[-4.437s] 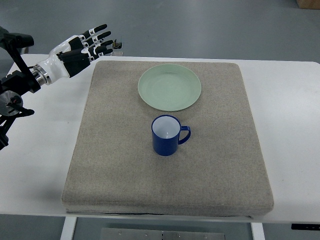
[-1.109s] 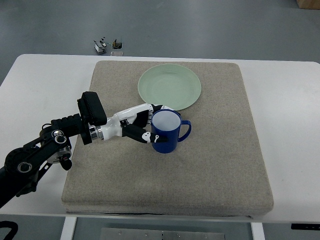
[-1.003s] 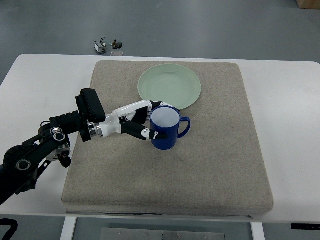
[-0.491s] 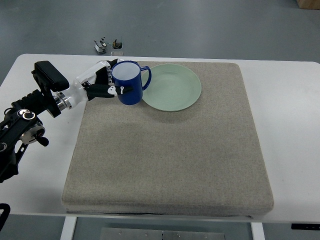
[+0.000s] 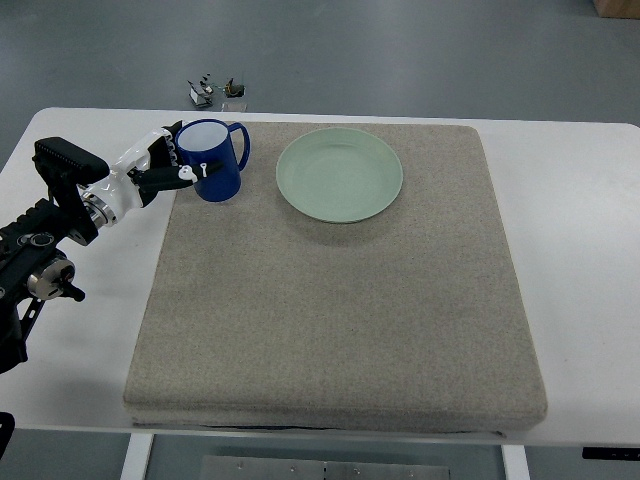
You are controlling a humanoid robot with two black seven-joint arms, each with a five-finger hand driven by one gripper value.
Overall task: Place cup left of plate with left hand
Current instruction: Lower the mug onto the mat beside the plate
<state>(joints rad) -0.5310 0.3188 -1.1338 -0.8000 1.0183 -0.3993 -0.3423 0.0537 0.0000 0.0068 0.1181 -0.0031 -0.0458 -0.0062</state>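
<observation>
Grey mat (image 5: 330, 320) on white table (image 5: 570, 230): left hand (image 5: 160, 170) clamped around blue cup (image 5: 212, 161), left of green plate (image 5: 339, 174) (placement step). Next: lower, release.

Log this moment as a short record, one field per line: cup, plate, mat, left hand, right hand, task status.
cup: blue mug, upright, handle toward the plate, at the mat's far-left corner
plate: pale green plate, empty, on the mat, to the right of the mug with a gap between
mat: grey mat on the white table
left hand: left hand wrapped around the mug's left side
right hand: not in view
task status: mug is left of the plate, still gripped; cannot tell whether it rests on the mat
</observation>
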